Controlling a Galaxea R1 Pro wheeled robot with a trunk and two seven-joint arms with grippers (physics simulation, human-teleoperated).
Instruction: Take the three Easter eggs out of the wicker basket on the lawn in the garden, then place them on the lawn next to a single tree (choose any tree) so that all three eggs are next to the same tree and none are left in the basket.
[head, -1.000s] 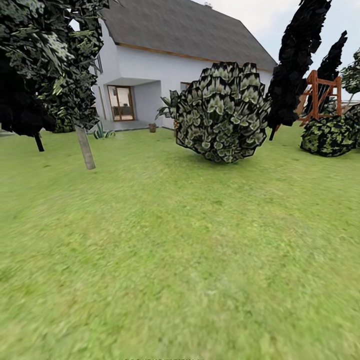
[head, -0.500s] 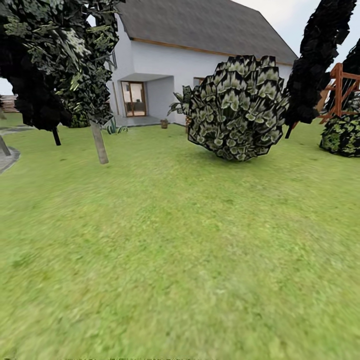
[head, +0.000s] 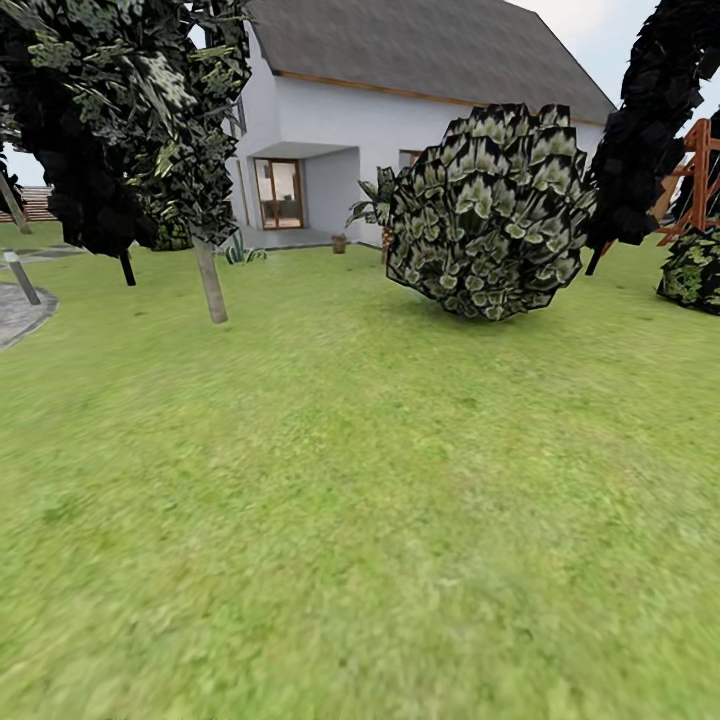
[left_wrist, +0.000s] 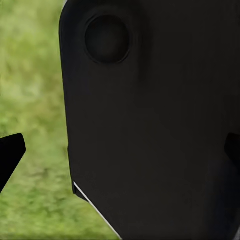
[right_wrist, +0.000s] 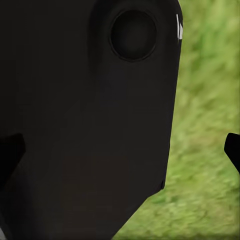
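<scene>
No eggs or wicker basket in sight, so the robot reads as in transit over the wide bright green lawn. The task's tree, a straight pale grey-beige trunk under dark mottled angular leaf panels, stands on the grass left of the big round pale-green leafy bush, nearer than the white house with grey roof.

To do this step well: scan the grass for the basket first, and remember this trunk as the drop spot.

Hidden or cut off: both wrist views are mostly blocked by a black robot body panel, with blurred grass beside it. Dark finger tips sit at the frame edges; whether either gripper is released or clenched, cannot tell. Tall black cypress is cropped at the frame edge.
</scene>
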